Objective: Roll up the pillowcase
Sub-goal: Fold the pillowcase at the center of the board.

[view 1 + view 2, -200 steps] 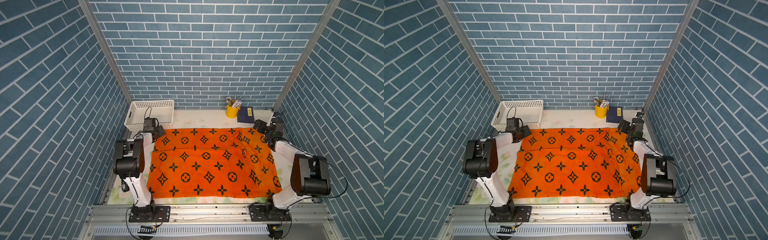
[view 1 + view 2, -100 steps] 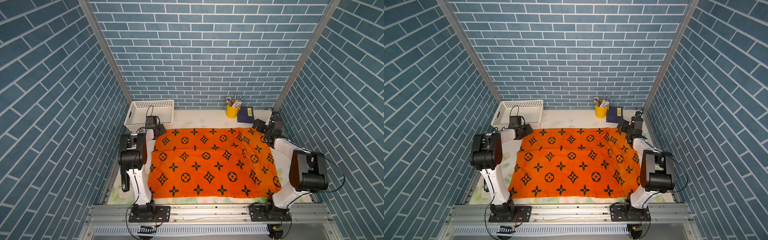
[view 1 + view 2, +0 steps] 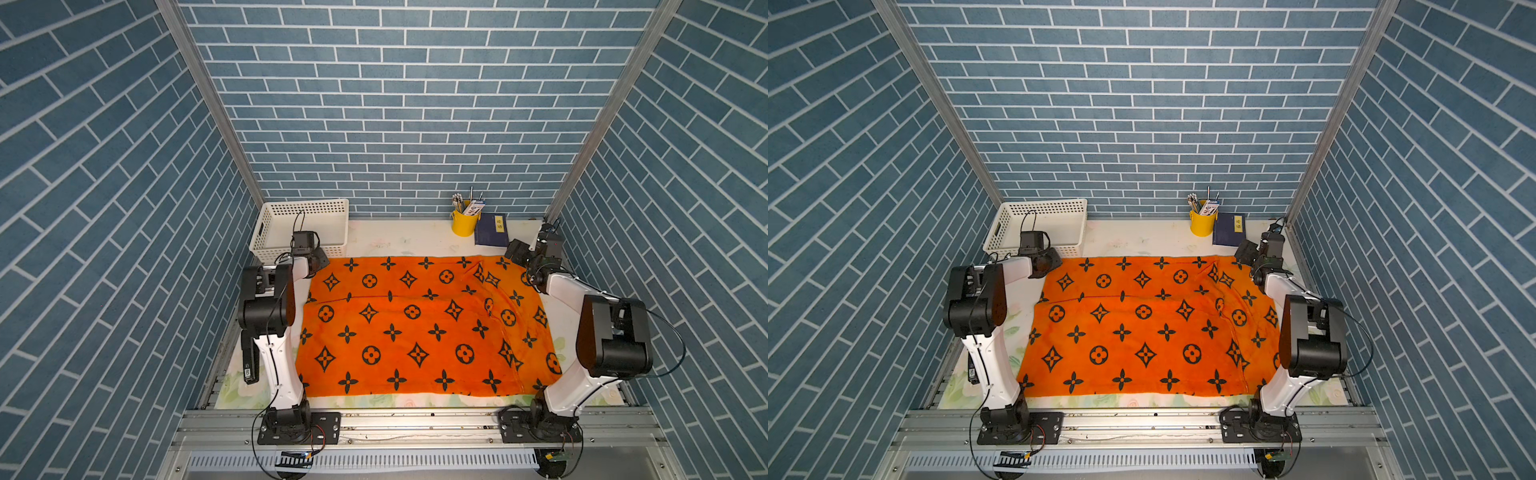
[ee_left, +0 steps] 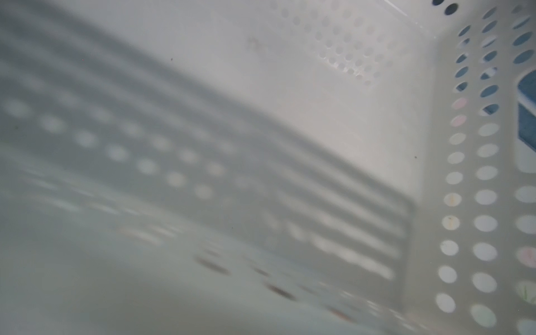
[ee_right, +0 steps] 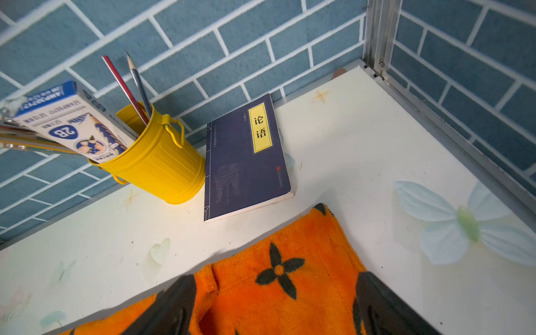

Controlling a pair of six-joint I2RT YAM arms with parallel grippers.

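writing: book (image 5: 246, 162) cover reads "论语"; pencil box (image 5: 66, 127) in the yellow bucket (image 5: 156, 168) reads "2B"
pillowcase (image 3: 415, 328): orange plush, black flowers and diamonds, spread across the counter (image 5: 362, 139), creased at right
left end effector (image 3: 318, 262): closed, at its far left corner
right end effector (image 5: 275, 307): open, astride its far right corner

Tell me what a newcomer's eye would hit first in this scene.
The bright orange pillowcase with black flower motifs, spread over most of the table. Next, the yellow pencil bucket beside a navy book at the back wall, and the white perforated basket in the far left corner.
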